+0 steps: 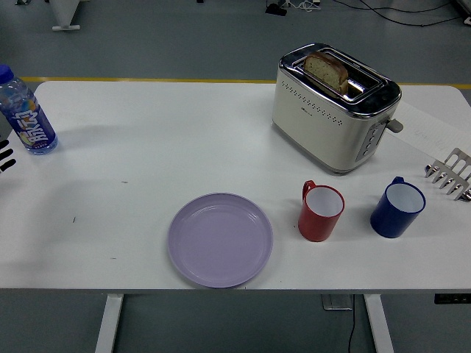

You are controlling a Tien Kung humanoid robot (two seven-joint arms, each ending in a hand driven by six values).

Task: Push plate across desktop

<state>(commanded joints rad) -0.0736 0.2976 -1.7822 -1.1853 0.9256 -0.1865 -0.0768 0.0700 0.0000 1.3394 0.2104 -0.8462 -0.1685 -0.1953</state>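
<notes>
A pale purple plate (220, 239) lies empty near the table's front edge, a little left of centre. My left hand (4, 158) shows only as a small black sliver at the picture's left edge, beside the table and far to the left of the plate. It touches nothing. My right arm is out of view.
A red mug (321, 212) stands just right of the plate, with a blue mug (397, 208) further right. A cream toaster (335, 107) holding bread sits at the back right. A water bottle (26, 112) stands at the far left and a metal rack (450, 173) at the right edge.
</notes>
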